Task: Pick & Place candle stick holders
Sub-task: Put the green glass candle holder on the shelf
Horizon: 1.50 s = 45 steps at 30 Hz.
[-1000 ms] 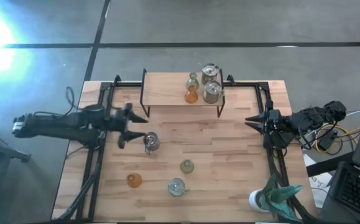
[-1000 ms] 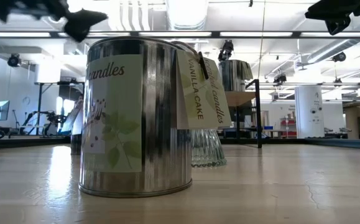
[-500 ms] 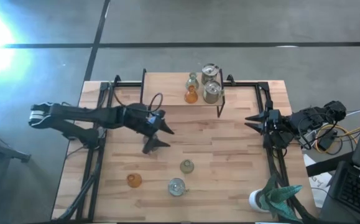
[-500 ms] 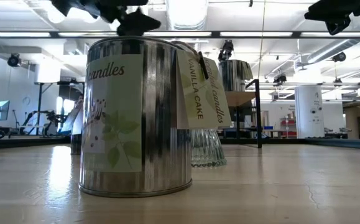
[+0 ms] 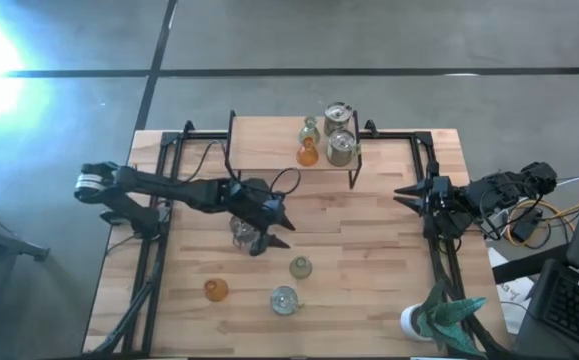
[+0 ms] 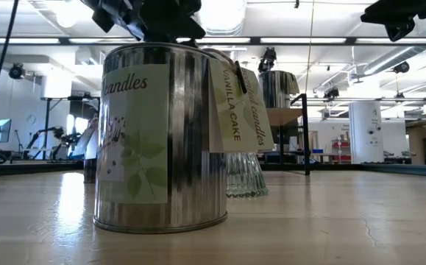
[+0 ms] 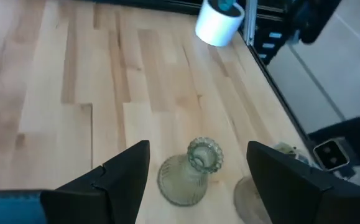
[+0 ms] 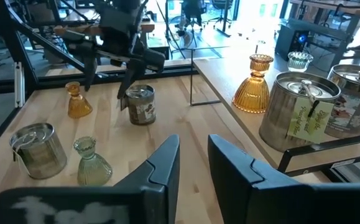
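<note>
Holders are split: four sit on the raised shelf (image 5: 269, 150) at the table's far edge, four remain on the table (image 5: 369, 290), so the rest likely go up there. The left gripper (image 5: 269, 236) hovers fingers wide over the silvery tin (image 5: 240, 232) mid-table, its arm stretched in from the left edge. The right gripper (image 5: 407, 193) waits at the right edge, fingers slightly parted.

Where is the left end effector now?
High view: the left end effector is over the table's middle, just above a silvery candle tin.
</note>
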Each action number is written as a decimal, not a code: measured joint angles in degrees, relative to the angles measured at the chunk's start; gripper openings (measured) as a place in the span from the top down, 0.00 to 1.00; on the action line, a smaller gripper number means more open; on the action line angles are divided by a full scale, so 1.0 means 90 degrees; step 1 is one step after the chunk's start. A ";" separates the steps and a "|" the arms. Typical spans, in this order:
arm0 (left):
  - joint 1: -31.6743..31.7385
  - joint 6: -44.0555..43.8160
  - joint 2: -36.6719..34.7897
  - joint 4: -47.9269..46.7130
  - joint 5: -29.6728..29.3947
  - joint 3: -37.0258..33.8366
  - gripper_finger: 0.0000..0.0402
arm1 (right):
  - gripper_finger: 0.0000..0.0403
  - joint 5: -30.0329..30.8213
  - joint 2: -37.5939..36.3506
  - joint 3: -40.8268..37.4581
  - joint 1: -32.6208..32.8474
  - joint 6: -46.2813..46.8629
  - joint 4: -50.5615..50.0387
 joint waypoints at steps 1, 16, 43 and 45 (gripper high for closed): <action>-0.0013 0.0148 0.0033 0.0008 0.0011 0.0000 0.32 | 0.82 0.0000 0.0000 0.0000 0.0000 0.0000 0.0000; -0.0483 0.0594 0.0901 -0.0010 0.0158 -0.0007 0.32 | 0.82 0.0000 0.0002 0.0000 0.0000 0.0002 0.0000; -0.0580 0.0659 0.2101 0.1311 0.0346 0.0000 0.32 | 0.81 0.0000 0.0002 0.0000 -0.0002 0.0002 0.0002; -0.0580 0.0613 0.2186 0.1433 0.0407 0.0007 0.32 | 0.82 0.0000 0.0002 0.0000 -0.0002 0.0001 0.0000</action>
